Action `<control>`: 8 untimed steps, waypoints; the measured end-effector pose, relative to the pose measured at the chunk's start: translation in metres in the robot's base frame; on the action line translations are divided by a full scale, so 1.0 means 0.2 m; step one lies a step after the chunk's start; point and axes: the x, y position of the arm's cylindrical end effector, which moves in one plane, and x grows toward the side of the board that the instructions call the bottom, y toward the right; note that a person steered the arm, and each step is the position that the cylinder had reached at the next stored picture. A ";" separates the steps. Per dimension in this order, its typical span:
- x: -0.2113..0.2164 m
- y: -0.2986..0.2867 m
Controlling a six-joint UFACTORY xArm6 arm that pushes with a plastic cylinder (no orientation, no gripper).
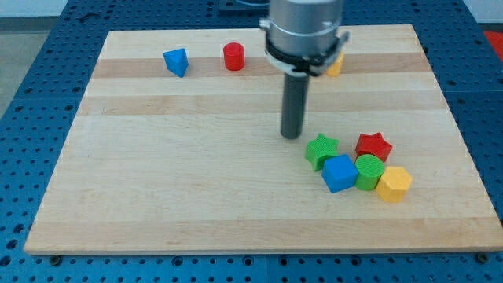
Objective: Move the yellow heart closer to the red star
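The red star [373, 145] lies at the view's right in a cluster of blocks. A yellow block [336, 66] near the board's top edge is mostly hidden behind the arm's body, so I cannot make out its shape. A second yellow block [394, 184], many-sided, sits at the cluster's lower right. My tip [292, 136] rests on the board just left of and above the green star [321, 149], apart from it. It is well below the hidden yellow block.
A blue cube [339, 173] and a green cylinder [368, 170] sit in the cluster below the red star. A blue triangle [176, 61] and a red cylinder [233, 56] stand near the wooden board's [157, 173] top left.
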 end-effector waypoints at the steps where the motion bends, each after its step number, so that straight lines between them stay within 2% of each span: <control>1: -0.37 -0.04; 2: -0.59 0.15; 3: -0.66 0.23; 4: -0.85 0.21; 5: -0.98 0.38; 6: -0.93 0.66; 7: -0.72 0.55; 8: -0.71 0.32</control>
